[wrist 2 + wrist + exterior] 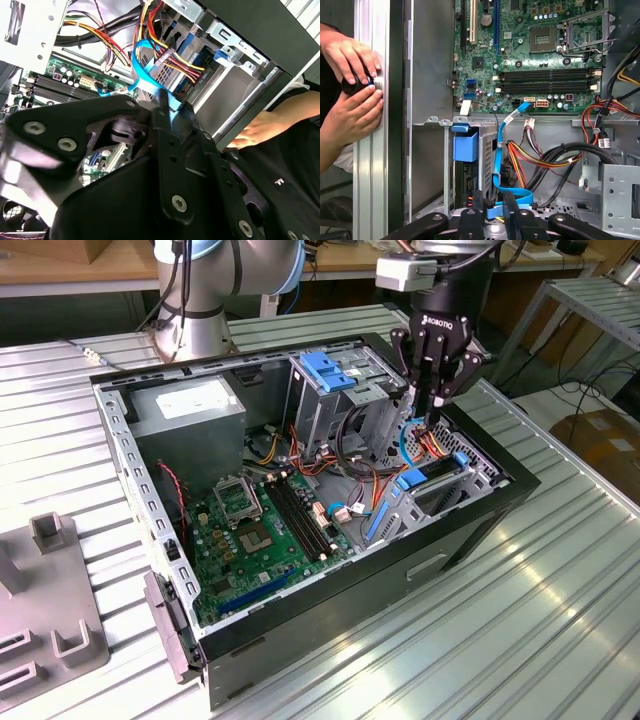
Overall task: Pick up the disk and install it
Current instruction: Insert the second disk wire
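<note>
the disk (466, 146) is no longer loose on the table: you see its bright blue carrier and grey metal body standing on edge in the lower drive bay, at the exterior view's right end of the open computer case (480, 525), just beside the near side wall. so the pick-up looks done and the work is at the seating stage. whether the disk is pushed fully home you cannot judge from here, since its lower end is hidden in the bay.

the gripper (432, 418) hangs straight down into that same corner, right beside the bay, among the bundle of red and yellow power wires (520, 160). a thin blue data cable (497, 150) runs up to the tip of the claw; you cannot tell whether the claw is pinching it, pinching the carrier, or simply pressed down with nothing held.

a person's hands (350, 55) rest on the table beside the case wall, around a small dark round object.
</note>
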`<action>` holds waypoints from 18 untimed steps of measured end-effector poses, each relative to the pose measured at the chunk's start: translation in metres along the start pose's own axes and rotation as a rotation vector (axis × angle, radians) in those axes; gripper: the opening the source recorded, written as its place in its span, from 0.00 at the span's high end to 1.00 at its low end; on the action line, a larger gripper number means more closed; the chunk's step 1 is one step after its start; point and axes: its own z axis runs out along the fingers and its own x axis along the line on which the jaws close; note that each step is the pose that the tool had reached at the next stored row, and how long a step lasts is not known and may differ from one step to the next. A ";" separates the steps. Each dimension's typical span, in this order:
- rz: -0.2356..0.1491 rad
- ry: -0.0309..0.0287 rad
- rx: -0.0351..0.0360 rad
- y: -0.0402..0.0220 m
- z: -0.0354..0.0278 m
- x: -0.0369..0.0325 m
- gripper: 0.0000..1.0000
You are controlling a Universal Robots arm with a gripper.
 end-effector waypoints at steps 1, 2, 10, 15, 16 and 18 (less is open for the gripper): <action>0.000 0.0010 0.0000 -0.0002 0.0002 -0.0001 0.77; 0.000 0.0019 0.0000 -0.0003 0.0005 -0.0002 0.83; 0.000 0.0035 0.0000 -0.0005 0.0012 -0.0004 0.84; 0.000 0.0035 0.0000 -0.0005 0.0015 0.0006 0.84; 0.000 0.0027 -0.0001 -0.0005 0.0018 0.0014 0.84; 0.000 -0.0061 0.0001 -0.0005 0.0027 0.0039 0.84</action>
